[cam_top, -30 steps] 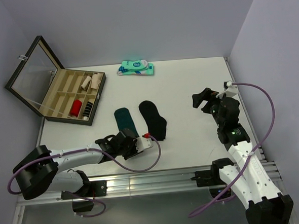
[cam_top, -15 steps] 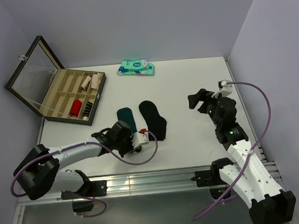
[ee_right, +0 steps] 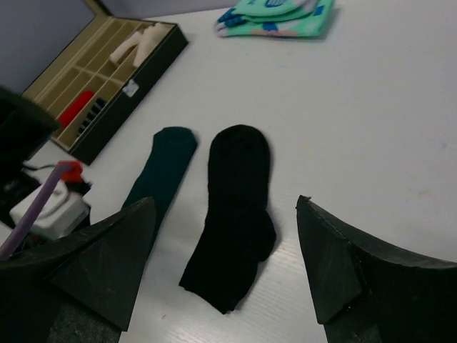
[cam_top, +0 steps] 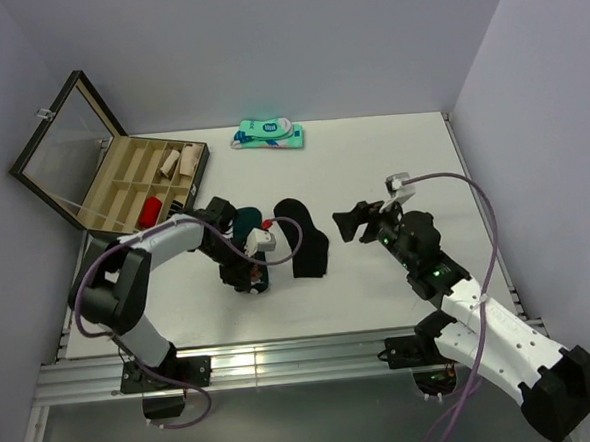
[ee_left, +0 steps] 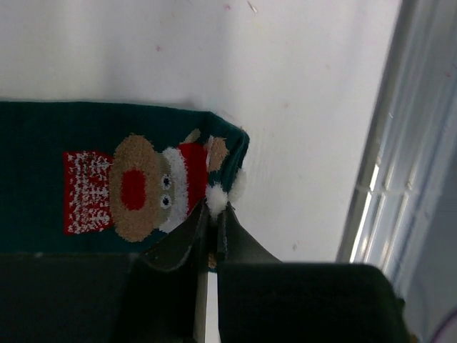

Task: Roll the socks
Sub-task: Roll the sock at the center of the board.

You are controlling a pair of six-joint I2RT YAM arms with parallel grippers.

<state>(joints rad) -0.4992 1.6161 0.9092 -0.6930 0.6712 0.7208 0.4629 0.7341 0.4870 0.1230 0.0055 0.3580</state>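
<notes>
Accordingly, my left hand [ee_left: 212,216] pinched the green sock [ee_left: 43,128] at its corner to begin rolling; my right hand [ee_right: 225,204] hovered spread, facing the black sock [ee_right: 239,164].

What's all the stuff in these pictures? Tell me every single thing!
green sock: one, dark green with a cartoon figure, mid-table
black sock: one, black, right of the green sock
sock packet: one, teal and white, far edge
box: one, black outside, tan inside, lid open, far left
red roll: one, red, in the box
beige rolls: apparently two, beige, in the box
table: one, white
left hand: black, shut on the green sock's end
right hand: black, open, right of the black sock
</notes>
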